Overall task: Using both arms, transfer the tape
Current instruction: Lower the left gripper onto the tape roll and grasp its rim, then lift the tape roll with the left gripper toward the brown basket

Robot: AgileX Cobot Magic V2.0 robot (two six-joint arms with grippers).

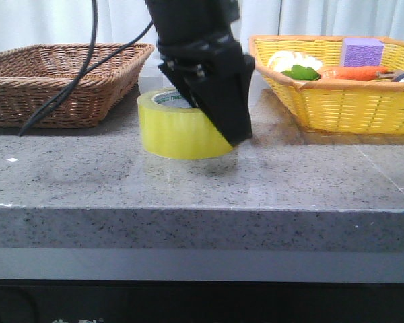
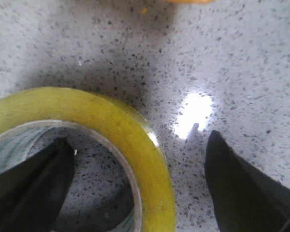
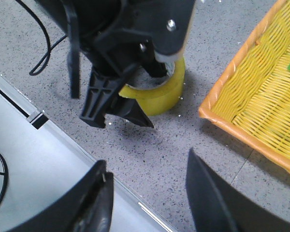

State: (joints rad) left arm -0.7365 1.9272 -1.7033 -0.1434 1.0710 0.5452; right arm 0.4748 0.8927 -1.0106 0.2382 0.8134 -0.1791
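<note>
The yellow tape (image 1: 175, 131) stands flat on the grey stone table, its white core with green print facing up. My left gripper (image 1: 212, 121) reaches down over the roll and is open. In the left wrist view one finger (image 2: 34, 183) is inside the core and the other finger (image 2: 237, 183) stands outside, apart from the tape (image 2: 87, 104) wall between them. My right gripper (image 3: 146, 158) hangs open and empty above the table's front edge, looking down on the tape (image 3: 166, 94) and the left arm (image 3: 130, 38). The front view does not show the right gripper.
A brown wicker basket (image 1: 60, 81) sits at the back left. At the back right is a yellow basket (image 1: 337, 108) holding a purple block (image 1: 362, 50), a carrot (image 1: 353, 73) and green leaves. A black cable (image 1: 87, 67) trails left from the left arm.
</note>
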